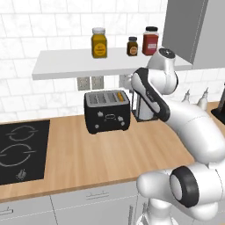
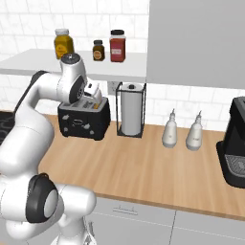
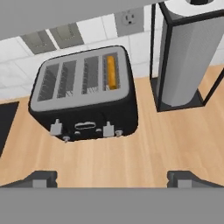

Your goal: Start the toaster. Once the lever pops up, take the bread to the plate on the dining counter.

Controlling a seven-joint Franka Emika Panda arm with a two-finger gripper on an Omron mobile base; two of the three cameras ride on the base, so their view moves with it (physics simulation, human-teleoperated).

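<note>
We note the toaster [image 3: 85, 94], a black boxy body with a matte silver-grey top cut by four long slots, standing on the smooth light-wood worktop [image 1: 110, 154] against the white tiled wall. The bread [image 3: 111, 72] sits upright in the slot nearest the paper towel roll, showing as a thin orange-brown crust edge within the slot. Two small pale levers and small knobs stud the toaster's front face. Just beside the toaster stands the paper towel roll [image 3: 186, 57], a white cylinder in a thin black wire frame. On the far side of the toaster from the roll, a flat black glass cooktop [image 1: 19, 151] with pale ring markings lies flush in the wood. Above the toaster, a plain grey shelf [image 1: 88, 63] carries three jars. The gripper [image 3: 111, 177] hovers in front of and above the toaster, its two dark tips spread wide apart, holding nothing.
</note>
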